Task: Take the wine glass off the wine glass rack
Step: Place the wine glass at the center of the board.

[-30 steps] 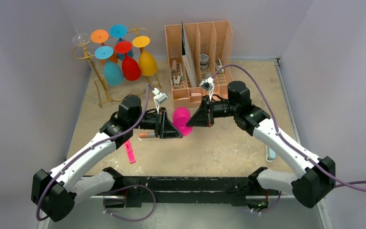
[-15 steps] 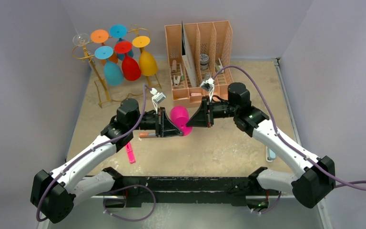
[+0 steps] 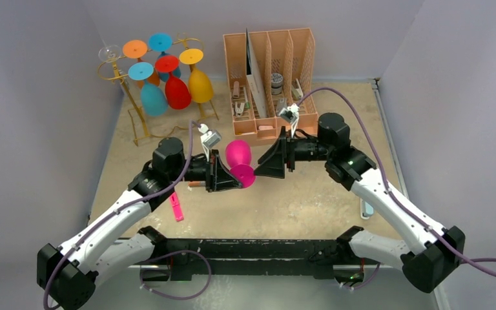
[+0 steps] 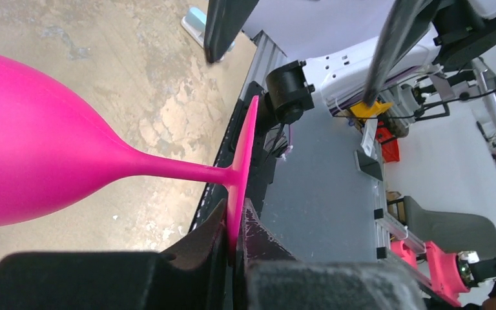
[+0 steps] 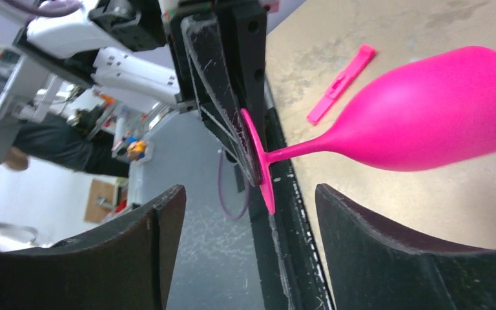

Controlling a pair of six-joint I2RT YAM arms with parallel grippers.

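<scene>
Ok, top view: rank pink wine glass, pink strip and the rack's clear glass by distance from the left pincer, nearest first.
1. Pink wine glass: foot clamped in the left pincer.
2. Pink strip: on the table, near-left.
3. Clear glass: far-left on the wine glass rack.

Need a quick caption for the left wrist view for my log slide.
Left hand shut on the foot rim of the pink wine glass, its bowl out over the tan table.

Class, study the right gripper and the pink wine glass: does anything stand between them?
Nothing visible does. The open right gripper faces the foot of the pink wine glass directly, and the right wrist view shows only clear air between them. The left gripper pinches the foot's rim from the far side, not in the gap.
</scene>
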